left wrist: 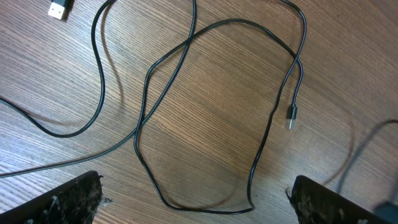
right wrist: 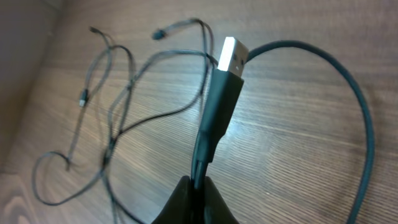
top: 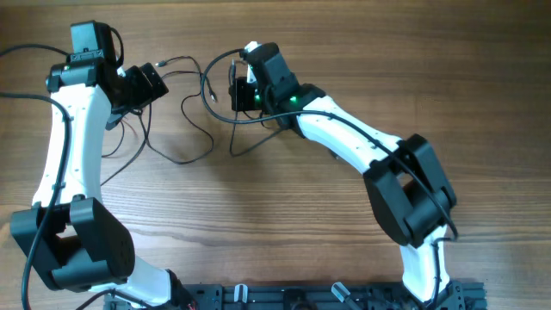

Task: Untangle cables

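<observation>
While the right gripper [right wrist: 198,186] pinches 1 cable [right wrist: 367,124] just below its USB plug [right wrist: 231,56], the tangled cables [left wrist: 145,93] lie looped on the table [left wrist: 217,124] directly under the nearer, wide-open, empty left gripper [left wrist: 199,202].

Count with me: two arms in the overhead view, left arm [top: 65,146] down the left side, right arm [top: 353,138] down the right, and two grippers, left gripper [left wrist: 193,186] and right gripper [right wrist: 196,186]. The cables [right wrist: 368,124] cross too much for you to get a sure number of cords. Plug ends, though: left wrist view, one flat silver plug [left wrist: 59,9] at upper left, one small plug [left wrist: 291,116] right of centre. Right wrist view, one silver-tipped plug [right wrist: 231,53] top centre, and what look like three small tips [right wrist: 160,34] upper left, blurred.
</observation>
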`<move>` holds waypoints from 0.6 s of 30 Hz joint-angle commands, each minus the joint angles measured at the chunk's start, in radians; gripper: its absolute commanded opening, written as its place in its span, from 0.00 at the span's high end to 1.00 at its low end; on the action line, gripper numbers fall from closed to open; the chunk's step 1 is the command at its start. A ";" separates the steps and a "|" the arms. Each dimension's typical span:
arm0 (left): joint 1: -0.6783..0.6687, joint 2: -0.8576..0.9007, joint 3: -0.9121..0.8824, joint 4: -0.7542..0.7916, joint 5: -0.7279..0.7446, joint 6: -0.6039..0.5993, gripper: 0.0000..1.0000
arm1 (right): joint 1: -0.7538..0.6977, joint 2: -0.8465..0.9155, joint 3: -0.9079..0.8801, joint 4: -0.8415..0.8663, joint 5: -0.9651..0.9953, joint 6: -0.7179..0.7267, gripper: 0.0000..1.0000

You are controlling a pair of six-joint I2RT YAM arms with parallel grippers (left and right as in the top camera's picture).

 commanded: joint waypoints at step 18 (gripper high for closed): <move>-0.001 0.010 -0.002 0.000 0.008 -0.009 0.00 | -0.034 0.060 -0.004 -0.172 0.337 -0.071 0.00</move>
